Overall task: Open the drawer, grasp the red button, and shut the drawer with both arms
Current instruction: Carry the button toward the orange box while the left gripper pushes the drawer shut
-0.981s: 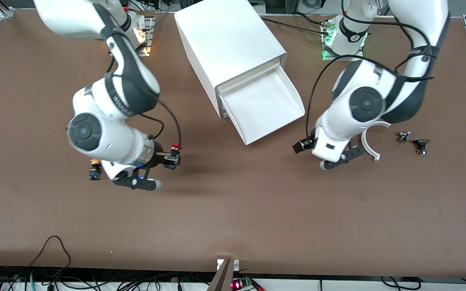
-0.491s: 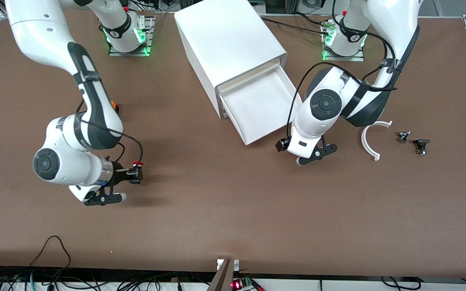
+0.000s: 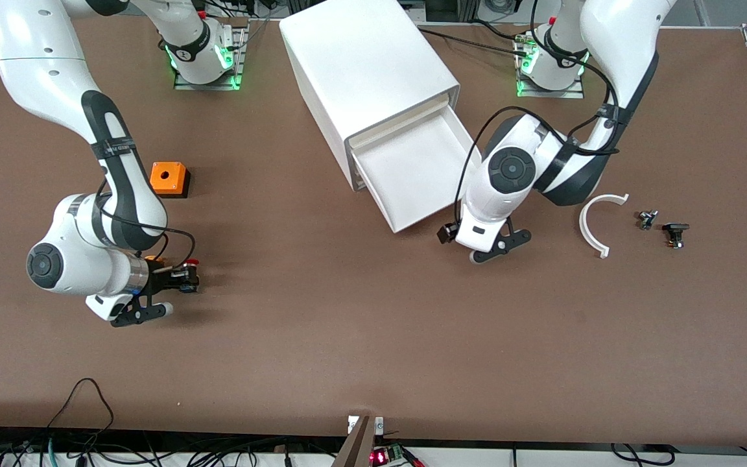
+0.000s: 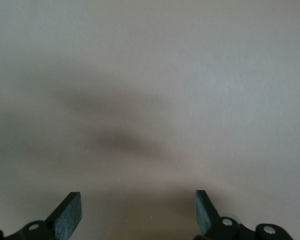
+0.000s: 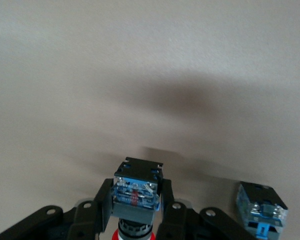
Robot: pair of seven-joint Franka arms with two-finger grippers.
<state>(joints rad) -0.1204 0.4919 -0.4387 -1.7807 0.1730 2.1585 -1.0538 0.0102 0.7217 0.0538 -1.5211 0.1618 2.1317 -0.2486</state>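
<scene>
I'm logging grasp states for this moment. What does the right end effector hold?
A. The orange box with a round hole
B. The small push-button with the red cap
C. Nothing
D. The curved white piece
B: in the right wrist view the right end effector is shut on the small red-capped push-button with a dark body.

even overhead light, soft shadows, washed-out wrist views

the front view is evenly and brightly lit from above. soft shadows are cast on the brown table (image 3: 373, 337) beside both arms. green glow is seen at the arm bases. both wrist views are rendered pale and hazy; blurred dark shadows are spread across the table surface, and the left gripper (image 4: 137, 212) fingertips are slightly soft.
</scene>
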